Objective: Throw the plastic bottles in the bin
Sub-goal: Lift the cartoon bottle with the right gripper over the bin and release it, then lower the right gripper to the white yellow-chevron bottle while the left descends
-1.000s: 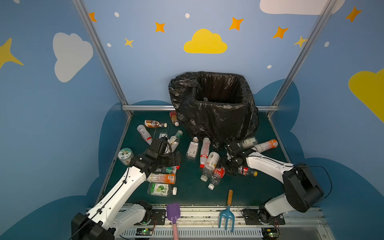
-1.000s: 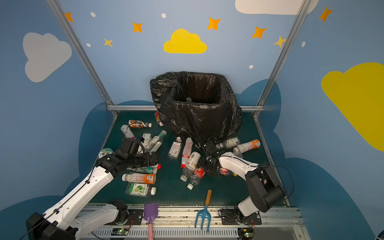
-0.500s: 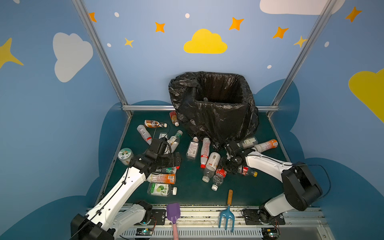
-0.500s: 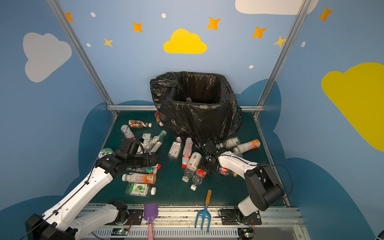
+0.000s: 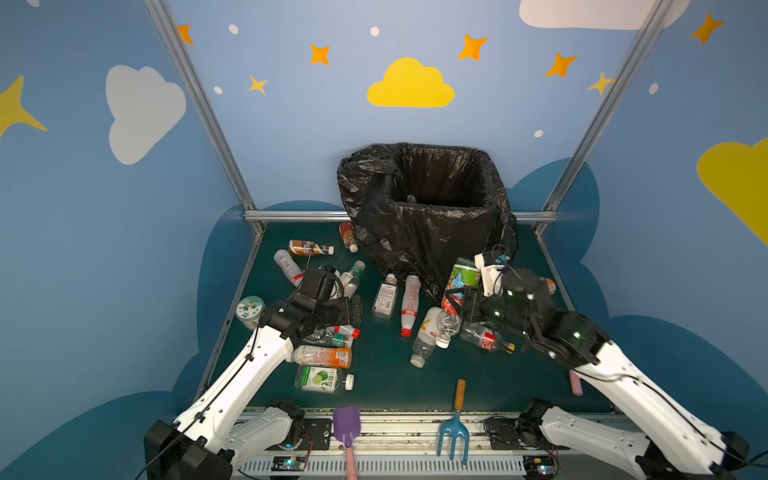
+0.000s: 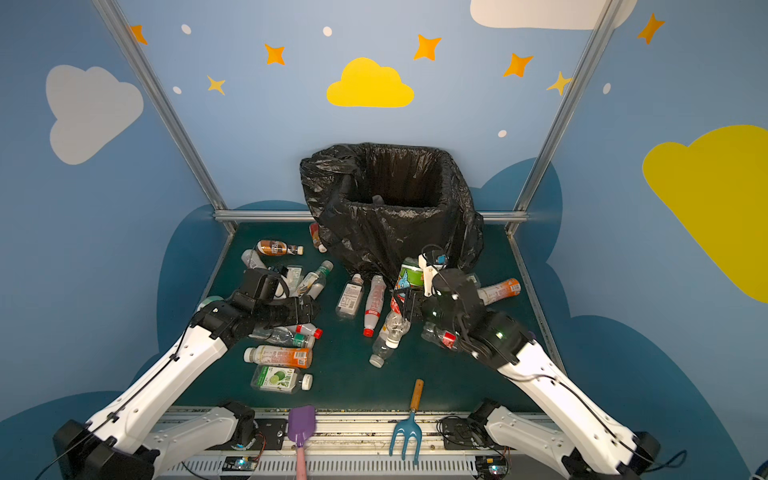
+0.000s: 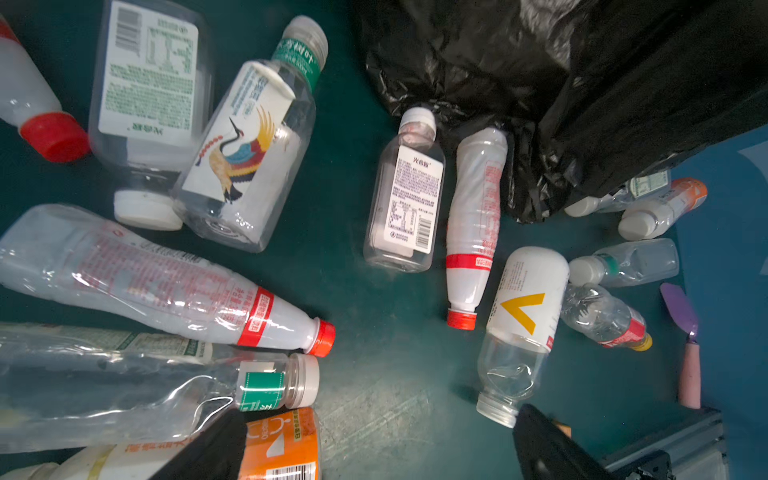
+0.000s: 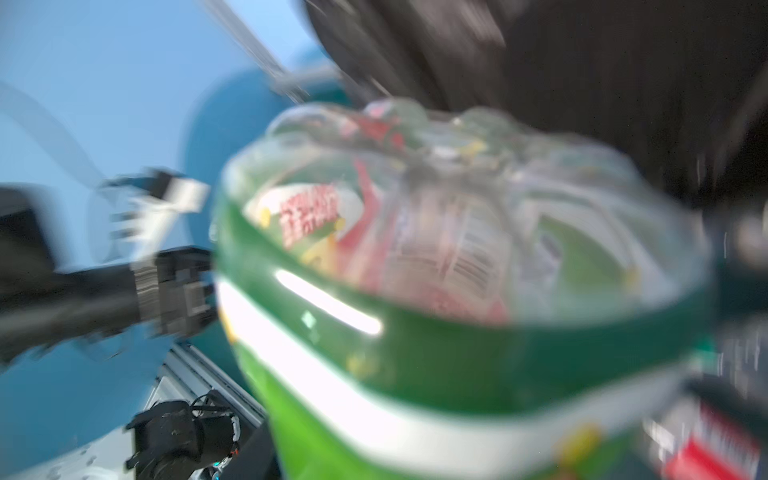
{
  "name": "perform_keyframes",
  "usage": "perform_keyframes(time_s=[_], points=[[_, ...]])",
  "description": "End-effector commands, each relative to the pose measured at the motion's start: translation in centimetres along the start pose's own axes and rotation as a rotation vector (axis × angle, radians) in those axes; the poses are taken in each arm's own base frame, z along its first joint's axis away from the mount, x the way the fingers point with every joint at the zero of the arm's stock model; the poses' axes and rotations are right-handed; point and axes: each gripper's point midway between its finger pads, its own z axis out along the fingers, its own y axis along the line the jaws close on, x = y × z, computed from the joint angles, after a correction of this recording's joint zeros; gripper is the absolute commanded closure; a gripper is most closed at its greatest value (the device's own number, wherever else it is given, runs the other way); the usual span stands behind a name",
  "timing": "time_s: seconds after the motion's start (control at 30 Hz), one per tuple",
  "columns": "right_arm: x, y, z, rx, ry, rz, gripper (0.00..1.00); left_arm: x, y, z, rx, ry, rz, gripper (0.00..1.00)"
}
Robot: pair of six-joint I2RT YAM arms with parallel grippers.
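Several plastic bottles lie scattered on the green mat in both top views. My right gripper (image 5: 462,306) (image 6: 409,306) is shut on a green-labelled bottle (image 5: 460,277) (image 6: 409,275), held up off the mat beside the front wall of the black-lined bin (image 5: 428,232) (image 6: 386,232). That bottle (image 8: 457,291) fills the blurred right wrist view. My left gripper (image 5: 353,309) (image 6: 309,309) (image 7: 378,457) hangs open with nothing between its fingers, just above an orange-labelled bottle (image 5: 322,356) (image 7: 282,449) and a red-capped one (image 7: 174,291).
A squat jar with a green-white lid (image 5: 249,309) stands at the mat's left edge. A purple shovel (image 5: 347,424) and a blue rake (image 5: 455,428) lie on the front rail. A pink handle (image 5: 575,382) lies under the right arm. A white bottle with a yellow mark (image 5: 432,326) lies mid-mat.
My right gripper has closed on the green-labelled bottle and lifted it off the mat, up beside the bin. The left arm has hardly moved.
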Motion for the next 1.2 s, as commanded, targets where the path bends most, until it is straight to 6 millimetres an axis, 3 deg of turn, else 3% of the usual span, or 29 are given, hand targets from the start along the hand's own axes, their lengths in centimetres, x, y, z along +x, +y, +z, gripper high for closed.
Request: perform_keyframes(time_s=[0.0,0.1,0.17,0.23,0.3,0.33,0.4,0.43,0.5,0.67,0.8,0.87,1.0,1.17], points=[[-9.6,3.8,-4.3,0.005,-0.393,-0.276,0.47,-1.8,-0.1,-0.9,-0.02,-0.05,0.024,0.0],[-16.3,7.9,-6.1,-0.01,-0.653,-0.429,0.47,-2.8,-0.1,-1.8,-0.036,-0.081,0.04,0.0],[-21.0,8.2,-5.1,0.056,-0.723,-0.459,0.47,-3.6,-0.1,-2.4,-0.04,-0.099,0.037,0.0],[-25.4,6.5,-1.9,0.102,-0.671,-0.427,0.46,-4.4,-0.2,-3.0,-0.04,-0.107,0.028,0.0],[-29.0,4.0,2.6,0.14,-0.593,-0.392,0.42,-4.8,-0.1,-3.3,-0.046,-0.104,0.014,0.0],[-29.9,2.7,4.6,0.178,-0.552,-0.396,0.38,-4.9,-0.1,-3.4,-0.05,-0.102,0.007,0.0],[-30.9,0.3,7.6,0.257,-0.496,-0.392,0.19,-5.1,-0.1,-3.7,-0.053,-0.099,-0.006,0.0],[-31.1,-0.5,8.1,0.267,-0.481,-0.376,0.14,-5.1,0.0,-3.9,-0.059,-0.102,-0.011,0.0],[-31.5,-0.9,7.1,0.269,-0.496,-0.346,0.1,-5.1,0.4,-4.4,-0.075,-0.107,-0.021,0.0],[-32.5,-1.2,1.2,0.288,-0.578,-0.301,0.1,-4.9,1.6,-5.6,-0.118,-0.129,-0.04,0.0],[-31.0,-1.6,-3.8,0.22,-0.676,-0.211,0.1,-5.2,2.6,-5.6,-0.149,-0.132,-0.072,0.01],[-29.4,-2.3,-4.9,0.231,-0.631,-0.193,0.11,-5.5,3.1,-5.2,-0.162,-0.129,-0.099,0.02],[-25.4,-3.0,-5.2,0.231,-0.516,-0.202,0.13,-5.4,4.5,-4.0,-0.197,-0.082,-0.159,0.03],[-18.5,-2.7,-4.6,0.132,-0.332,-0.259,0.13,-3.6,6.7,-2.1,-0.245,0.047,-0.253,0.05]])
